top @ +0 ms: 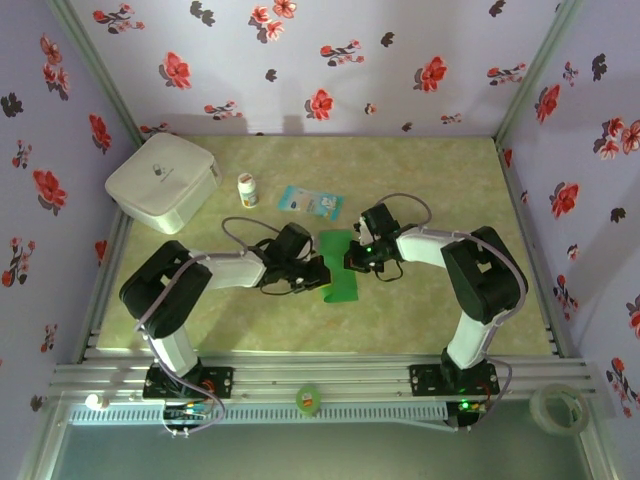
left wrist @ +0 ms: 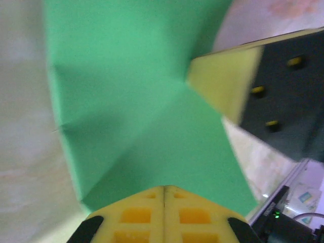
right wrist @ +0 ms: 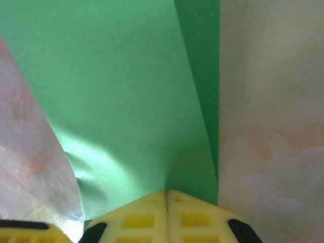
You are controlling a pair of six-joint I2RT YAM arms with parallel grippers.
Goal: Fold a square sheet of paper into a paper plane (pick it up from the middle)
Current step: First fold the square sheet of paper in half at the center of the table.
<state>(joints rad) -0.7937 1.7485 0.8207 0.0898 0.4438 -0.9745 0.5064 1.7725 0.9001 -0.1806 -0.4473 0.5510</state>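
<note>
Our left gripper (left wrist: 164, 188) has its jaws pressed together on one edge of the sheet of paper (left wrist: 136, 101); the right gripper (right wrist: 167, 191) pinches the far side likewise. Between them the sheet bows: light, floppy, quick to crease, so we judge gentle edge grips best. The smooth table (top: 440, 310) lies below, the packet (top: 310, 202) well beyond both jaws.

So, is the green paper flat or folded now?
Partly folded: the paper shows clear creases and does not lie flat.
</note>
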